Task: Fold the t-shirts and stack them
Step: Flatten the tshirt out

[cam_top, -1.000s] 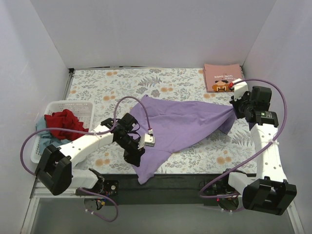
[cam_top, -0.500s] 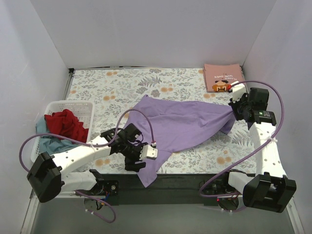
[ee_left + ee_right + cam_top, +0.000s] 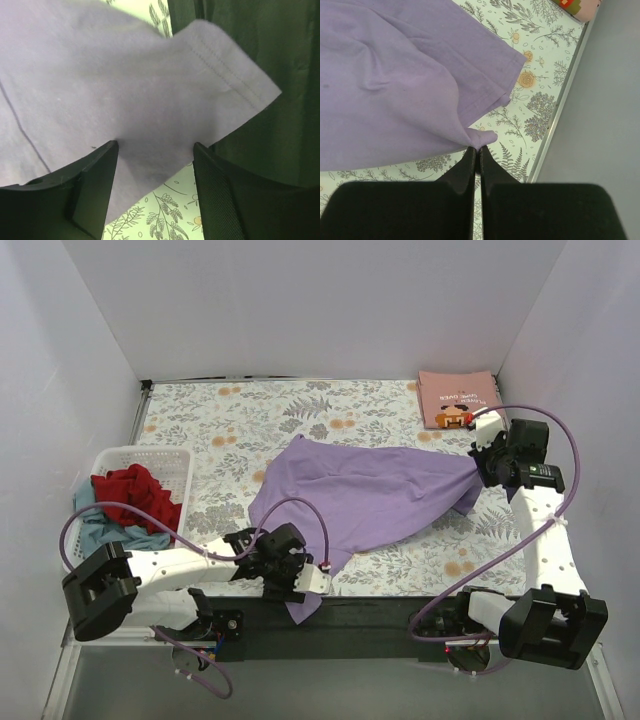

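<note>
1. Done so far: one salmon-pink t-shirt [image 3: 457, 397] lies folded flat at the far right corner. It is judged to be the start of the stack.
2. In hand: the lavender t-shirt [image 3: 370, 495] lies spread and rumpled across mid-table, not yet folded. Its near corner hangs over the black strip [image 3: 380, 612] at the front edge.
3. The right gripper [image 3: 478, 462] is clenched on the lavender shirt's right edge. The wrist view shows a nub of cloth pinched between closed fingers.
4. The left gripper [image 3: 305, 580] sits at the shirt's near corner with its jaws apart. The hemmed edge lies loose between them, ungripped.
5. Left to do: a red t-shirt [image 3: 135, 495] and a grey-blue t-shirt [image 3: 98, 530] sit bunched in the white basket [image 3: 150, 454] at left. The task is judged to be in its early part.
6. Surface: a floral table cloth [image 3: 220, 420], lying flat.
7. Room: plain pale walls [image 3: 320, 310] enclose three sides.
</note>
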Controlling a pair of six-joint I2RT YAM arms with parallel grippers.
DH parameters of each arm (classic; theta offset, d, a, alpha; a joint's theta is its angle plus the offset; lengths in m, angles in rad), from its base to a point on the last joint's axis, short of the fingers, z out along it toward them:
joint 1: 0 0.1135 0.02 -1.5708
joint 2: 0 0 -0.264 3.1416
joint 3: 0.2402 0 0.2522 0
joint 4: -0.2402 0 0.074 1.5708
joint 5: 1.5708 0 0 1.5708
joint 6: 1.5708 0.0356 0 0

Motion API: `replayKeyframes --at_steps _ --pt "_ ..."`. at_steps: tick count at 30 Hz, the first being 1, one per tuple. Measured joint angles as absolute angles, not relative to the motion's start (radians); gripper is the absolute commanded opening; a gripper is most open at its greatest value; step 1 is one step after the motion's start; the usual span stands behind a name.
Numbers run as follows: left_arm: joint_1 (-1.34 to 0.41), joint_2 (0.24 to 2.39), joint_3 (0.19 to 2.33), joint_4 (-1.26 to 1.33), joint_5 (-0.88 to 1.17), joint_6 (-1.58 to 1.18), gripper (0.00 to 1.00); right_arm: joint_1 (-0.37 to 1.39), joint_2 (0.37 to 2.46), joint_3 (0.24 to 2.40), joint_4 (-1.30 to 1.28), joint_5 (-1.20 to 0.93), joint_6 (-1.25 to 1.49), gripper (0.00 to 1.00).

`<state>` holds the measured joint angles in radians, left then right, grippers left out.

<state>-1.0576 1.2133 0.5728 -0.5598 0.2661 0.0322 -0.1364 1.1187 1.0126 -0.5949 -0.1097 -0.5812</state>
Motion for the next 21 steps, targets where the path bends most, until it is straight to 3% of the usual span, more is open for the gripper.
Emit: replayKeyframes --at_steps 1,6,8,16,21 --pt "-1.06 1.217 0.561 -0.551 0.257 0.036 0.42 -0.136 1.122 1.013 -0.595 -0.107 -0.581 0.01" --pt "-1.077 1.206 0.542 -0.532 0.283 0.052 0.22 -0.136 1.137 1.013 -0.595 -0.103 -0.584 0.01" --pt "-1.079 1.193 0.529 -0.525 0.307 0.05 0.01 -0.136 1.148 1.013 -0.595 -0.102 -0.584 0.01" --pt "-0.99 1.122 0.561 -0.631 0.281 0.043 0.0 -0.136 1.166 1.018 -0.603 -0.117 -0.583 0.01" --pt "-0.623 1.073 0.833 -0.74 0.371 0.03 0.0 -0.136 1.164 1.119 -0.656 -0.148 -0.575 0.01"
